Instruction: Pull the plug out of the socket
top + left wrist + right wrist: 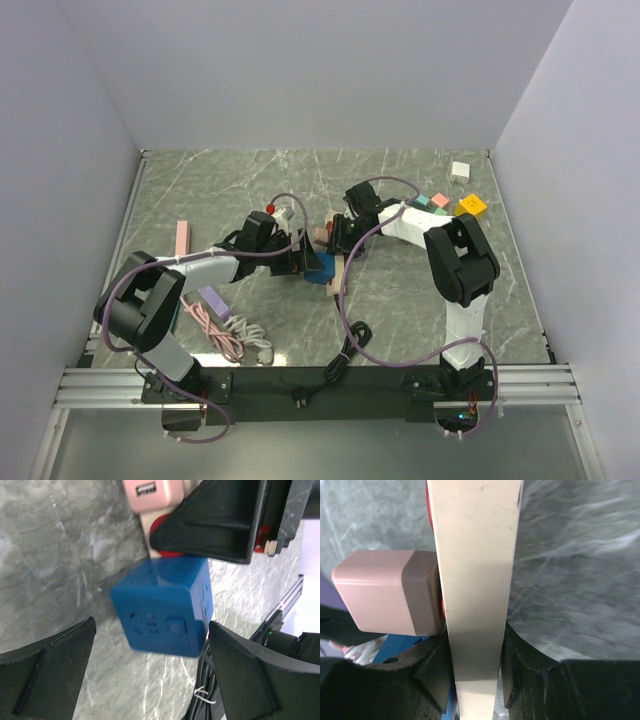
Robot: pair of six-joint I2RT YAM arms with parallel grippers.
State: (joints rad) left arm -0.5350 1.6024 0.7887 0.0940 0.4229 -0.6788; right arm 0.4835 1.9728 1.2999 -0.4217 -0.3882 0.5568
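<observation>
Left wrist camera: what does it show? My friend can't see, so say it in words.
A blue cube plug sits in a cream socket strip on a grey marble table, between the open black fingers of the left gripper. Above it are a pink plug with a USB port and a black part of the other arm.

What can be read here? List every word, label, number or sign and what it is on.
No text is readable.
Blue plug cube: small marks by its button, too blurred to read.
Pink plug: no print visible.
Cream strip: blank.
</observation>
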